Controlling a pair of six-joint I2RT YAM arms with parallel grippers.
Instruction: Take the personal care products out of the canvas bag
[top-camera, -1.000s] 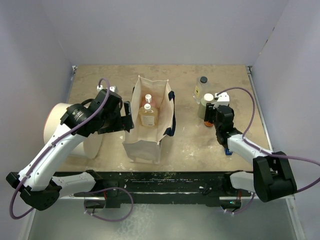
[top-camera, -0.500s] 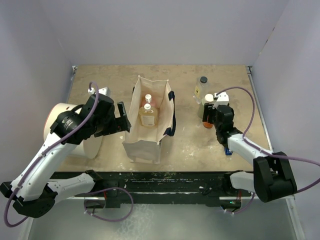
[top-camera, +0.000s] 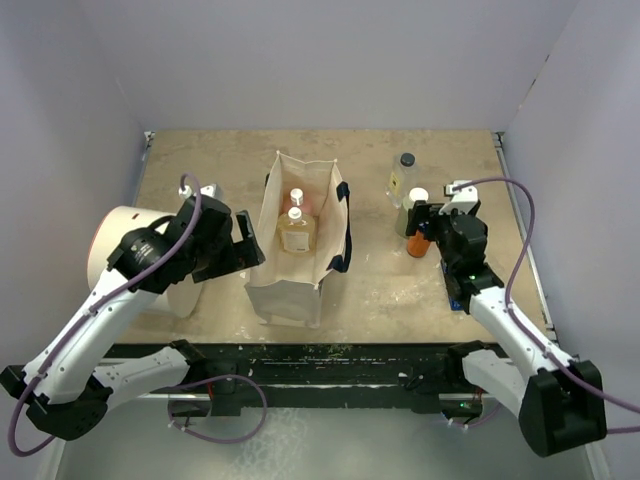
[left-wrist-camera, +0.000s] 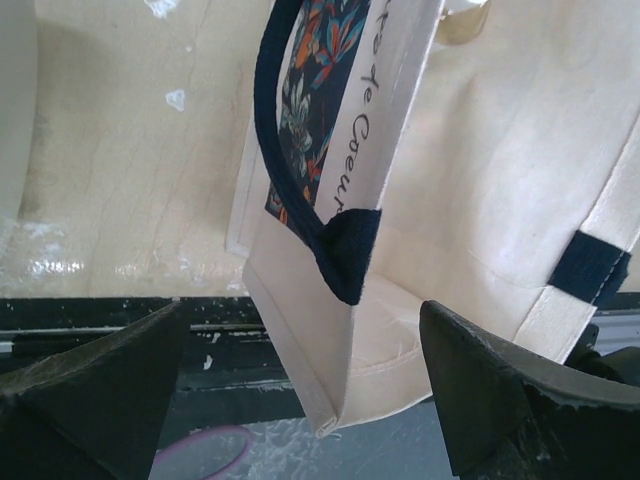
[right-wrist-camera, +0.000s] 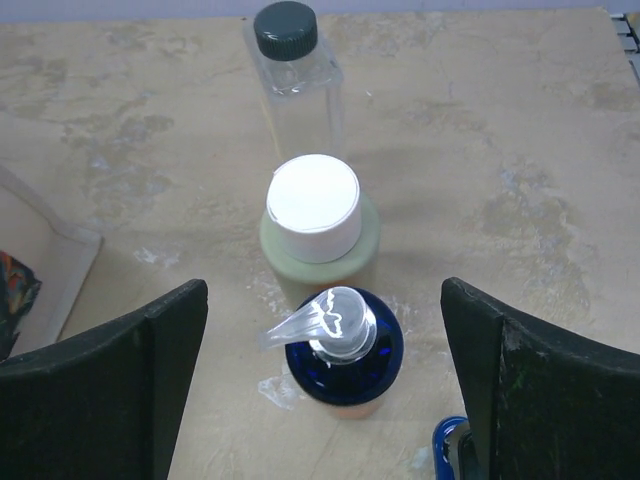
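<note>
**Grippers.** The left gripper (top-camera: 247, 243) sits just beside the left wall of the canvas bag (top-camera: 285, 298). Its jaws are spread wide and grip nothing. In the left wrist view, the bag's corner and a black strap handle (left-wrist-camera: 300, 160) appear between the two fingers (left-wrist-camera: 95, 395). The right gripper (top-camera: 425, 222) is likewise spread wide and grips nothing. In the right wrist view, the orange-and-dark-blue pump bottle (right-wrist-camera: 345, 350) stands between its fingers (right-wrist-camera: 100, 390), apart from both.

**Bag.** The bag is a beige cloth rectangle that stands upright near the table centre, mouth open. A floral printed panel with script lettering (left-wrist-camera: 320, 90) shows on one face. Two products stand inside:
- the clear yellowish white-capped bottle (top-camera: 296, 235)
- the pink pump bottle (top-camera: 297, 198), behind it

**Removed products.** Three bottles stand upright in a close row to the right of the bag. Near to far, they are:
1. the pump bottle
2. the olive-green wide white-capped bottle (right-wrist-camera: 318, 225)
3. the clear black-capped bottle (right-wrist-camera: 295, 80)

**Surroundings.**
- A flat blue-and-black tool (top-camera: 457, 300) lies near the right arm.
- A large white cylinder (top-camera: 125, 250) lies at the left.
- The table (top-camera: 200, 165) is beige, mottled and scuffed.
- Plain pale walls (top-camera: 330, 60) enclose it on three sides.
</note>
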